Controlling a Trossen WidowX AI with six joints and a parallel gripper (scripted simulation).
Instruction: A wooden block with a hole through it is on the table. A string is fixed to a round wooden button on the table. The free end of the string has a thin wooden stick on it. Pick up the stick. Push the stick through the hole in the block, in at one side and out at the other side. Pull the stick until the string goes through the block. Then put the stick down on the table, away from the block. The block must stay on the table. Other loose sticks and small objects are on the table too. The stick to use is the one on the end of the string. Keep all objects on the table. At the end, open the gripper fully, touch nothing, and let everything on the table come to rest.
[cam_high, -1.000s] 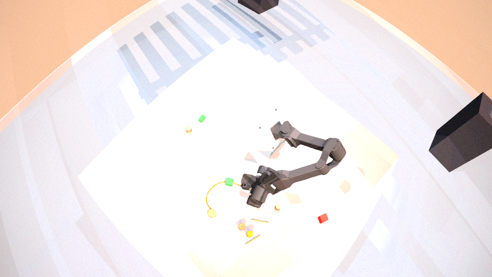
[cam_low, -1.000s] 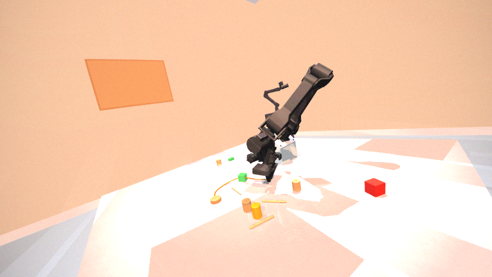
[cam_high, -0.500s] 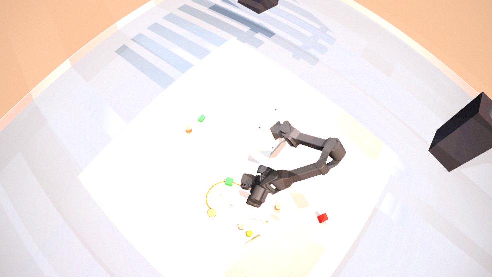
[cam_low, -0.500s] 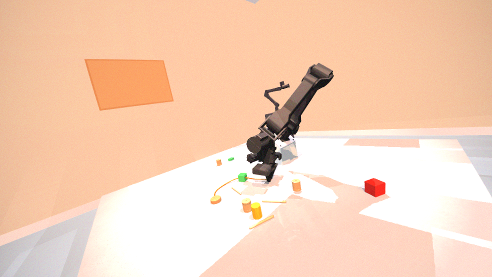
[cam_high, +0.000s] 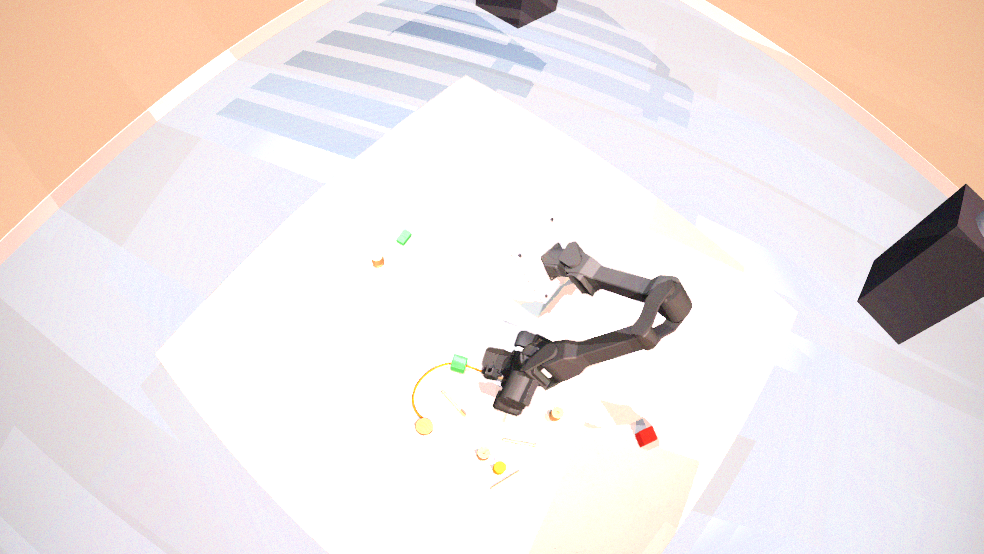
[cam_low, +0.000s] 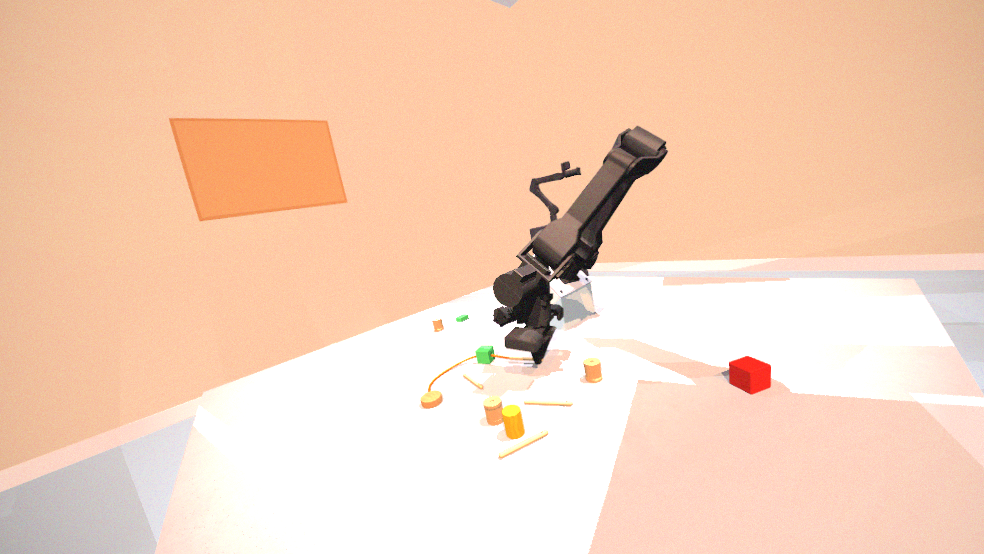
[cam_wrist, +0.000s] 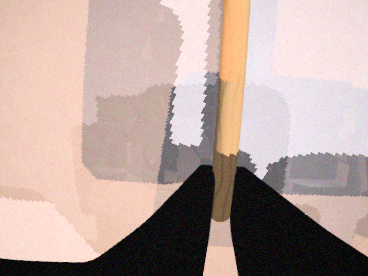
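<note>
Stick (cam_wrist: 232, 88): thin, stiff, light wood, likely slippery; end effector (cam_wrist: 223, 210) clamped on its free end, string (cam_low: 447, 368) trailing.

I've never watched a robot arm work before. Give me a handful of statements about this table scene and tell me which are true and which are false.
1. The black gripper is clamped on a thin wooden stick. True.
2. The orange string runs from the round wooden button to the small green block. True.
3. The red cube sits right against the green block. False: it lies far off, on the other side of the gripper.
4. The gripper holds the yellow cylinder. False: the cylinder stands free on the table.
5. A loose stick lies near the yellow cylinder. True.
</note>
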